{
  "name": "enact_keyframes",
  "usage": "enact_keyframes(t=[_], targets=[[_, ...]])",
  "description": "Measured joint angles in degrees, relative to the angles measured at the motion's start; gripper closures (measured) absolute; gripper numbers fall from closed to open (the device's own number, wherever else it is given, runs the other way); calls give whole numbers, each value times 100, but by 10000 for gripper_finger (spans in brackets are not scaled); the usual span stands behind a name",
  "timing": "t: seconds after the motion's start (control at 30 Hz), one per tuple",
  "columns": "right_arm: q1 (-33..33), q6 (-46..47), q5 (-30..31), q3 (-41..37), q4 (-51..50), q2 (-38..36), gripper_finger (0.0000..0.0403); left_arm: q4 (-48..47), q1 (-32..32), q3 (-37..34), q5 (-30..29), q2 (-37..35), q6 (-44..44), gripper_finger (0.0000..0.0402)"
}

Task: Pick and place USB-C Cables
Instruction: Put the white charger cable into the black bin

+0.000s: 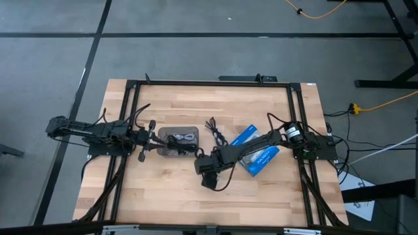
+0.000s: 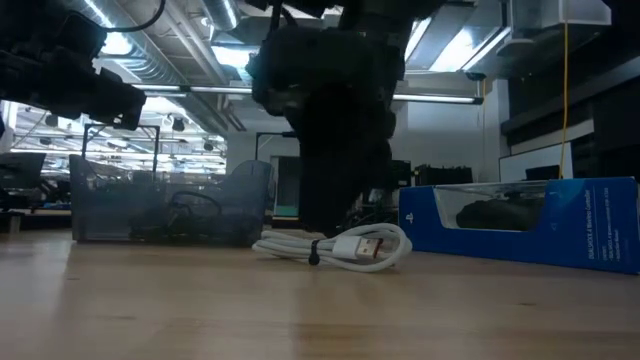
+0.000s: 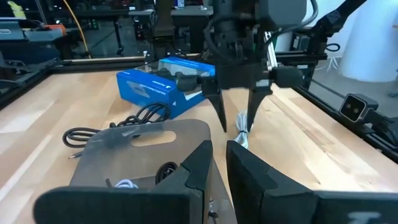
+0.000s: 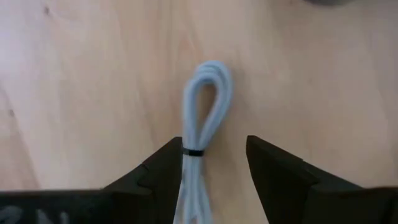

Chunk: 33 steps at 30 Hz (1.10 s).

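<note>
USB-C cable in grey-white [image 4: 202, 118], bundled with a dark tie, lies flat on the wooden table [image 1: 170, 196] between the spread fingers of the right gripper [image 4: 214, 177], which is released around it and pointing straight down. Its arm reaches from the table's right side across the blue box [image 1: 256, 151], whose white print is too small to read. Another black cable [image 3: 118, 124] lies loose near the grey tray [image 1: 163, 134]. Beside the tray's left end waits the left gripper [image 3: 214, 165], fingers slightly parted.
</note>
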Motion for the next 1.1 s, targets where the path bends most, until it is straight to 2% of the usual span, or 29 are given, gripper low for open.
enact_keyframes(t=[0.23,0.37,0.47,0.57,0.6,0.7,0.8,1.0,1.1], targets=[[80,10,-133,2,99,258,221,57,0,0,-8,2,-4,360],[164,303,236,17,105,333,227,69,0,0,-84,2,-18,360],[225,260,508,13,63,339,268,59,0,0,-271,2,-293,360],[254,242,609,7,21,323,349,59,0,0,-453,2,-267,360],[271,179,642,7,30,322,365,59,0,0,-487,2,-267,360],[291,119,667,100,19,342,366,58,0,0,-496,2,-262,360],[295,-181,562,419,-124,404,366,51,0,0,-496,2,-254,360],[302,-1365,589,1667,-254,365,366,39,0,0,-497,2,-251,360],[244,-1915,1037,2224,-271,365,366,36,0,0,-498,2,-251,360]])
